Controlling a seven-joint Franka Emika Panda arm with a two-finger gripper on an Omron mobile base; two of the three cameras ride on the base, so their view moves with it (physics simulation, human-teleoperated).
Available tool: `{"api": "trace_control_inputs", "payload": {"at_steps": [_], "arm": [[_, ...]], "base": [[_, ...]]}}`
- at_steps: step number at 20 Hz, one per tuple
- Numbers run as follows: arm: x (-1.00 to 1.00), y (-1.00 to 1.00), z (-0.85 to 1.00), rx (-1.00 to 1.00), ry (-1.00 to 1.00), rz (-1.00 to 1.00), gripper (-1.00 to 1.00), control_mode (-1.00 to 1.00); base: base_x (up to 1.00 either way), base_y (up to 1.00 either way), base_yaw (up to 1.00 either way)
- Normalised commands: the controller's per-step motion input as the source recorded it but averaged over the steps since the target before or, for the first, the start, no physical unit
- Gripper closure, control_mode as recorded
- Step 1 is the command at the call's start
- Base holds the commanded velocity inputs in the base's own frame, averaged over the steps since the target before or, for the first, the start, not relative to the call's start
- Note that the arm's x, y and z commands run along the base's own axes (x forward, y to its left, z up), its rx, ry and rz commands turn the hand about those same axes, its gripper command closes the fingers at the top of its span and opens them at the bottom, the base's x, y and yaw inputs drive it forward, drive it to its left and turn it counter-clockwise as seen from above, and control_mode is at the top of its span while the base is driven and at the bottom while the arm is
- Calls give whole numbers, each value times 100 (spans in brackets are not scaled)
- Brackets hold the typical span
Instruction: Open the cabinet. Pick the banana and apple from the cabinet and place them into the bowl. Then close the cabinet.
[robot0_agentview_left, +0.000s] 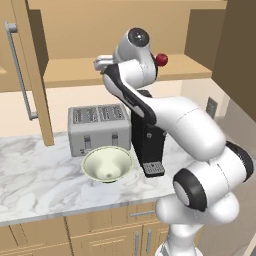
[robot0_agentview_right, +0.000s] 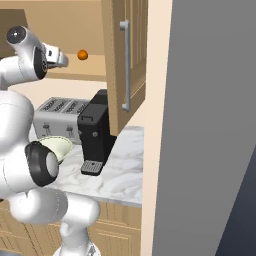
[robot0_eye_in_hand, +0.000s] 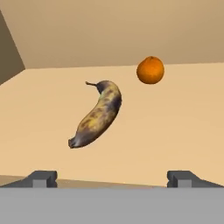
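Up inside the open light-wood wall cabinet, the end effector hangs with its dark fingertips spread wide apart, holding nothing. Just ahead of it on the shelf lies the brown-spotted yellow banana, with a small orange ball at about one o'clock from it. The shiny dark-red apple sits on the same shelf beside the arm's wrist. Down on the marble table, the pale cream-green bowl rests in front of a silver toaster.
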Motion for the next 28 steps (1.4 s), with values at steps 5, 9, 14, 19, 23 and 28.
{"api": "trace_control_inputs", "payload": {"at_steps": [5,9,14,19,23,28], "arm": [[29,0,0,-2,0,0,-100,-100],[30,0,-1,-1,0,0,-100,-100],[32,1,-4,-2,0,0,-100,-100],[28,8,-9,-2,0,0,-100,-100],[28,18,-8,-2,0,0,-100,-100],[31,16,0,0,0,-1,-100,-100]], "base": [[0,0,0],[0,0,0],[0,0,0],[0,0,0],[0,0,0],[0,0,0]]}}
